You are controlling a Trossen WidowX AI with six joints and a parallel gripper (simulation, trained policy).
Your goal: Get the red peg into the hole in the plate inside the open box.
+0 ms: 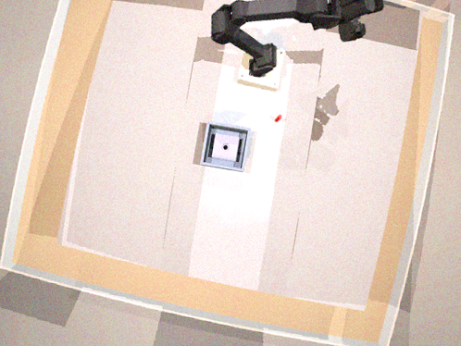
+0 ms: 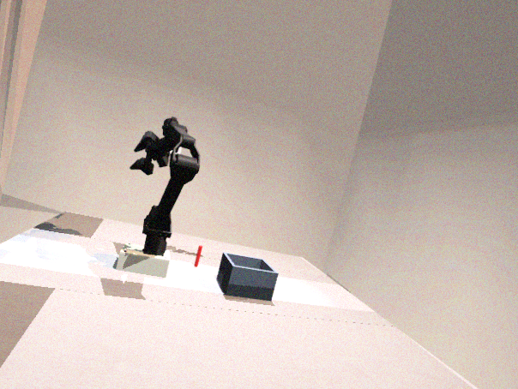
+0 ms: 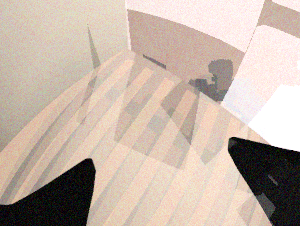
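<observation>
The red peg (image 1: 278,118) (image 2: 198,256) stands roughly upright on the table, between the arm's base and the box and off to one side. The open grey-blue box (image 1: 205,144) (image 2: 250,280) stands on the table. Inside it, the pale plate (image 1: 230,154) shows a dark, empty hole at its middle; the plate is hidden in the exterior view. My gripper (image 2: 134,158) (image 3: 163,156) is open and empty, high above the table on the far side of the base from the box. It points away from the peg and box. Neither shows in the wrist view.
The arm's pale base block (image 1: 258,85) (image 2: 159,266) stands behind the peg and box. The arm rises from it and folds back. A low pale rim (image 1: 428,134) with tan strips inside it surrounds the work surface. Shadows of the arm fall on the surface.
</observation>
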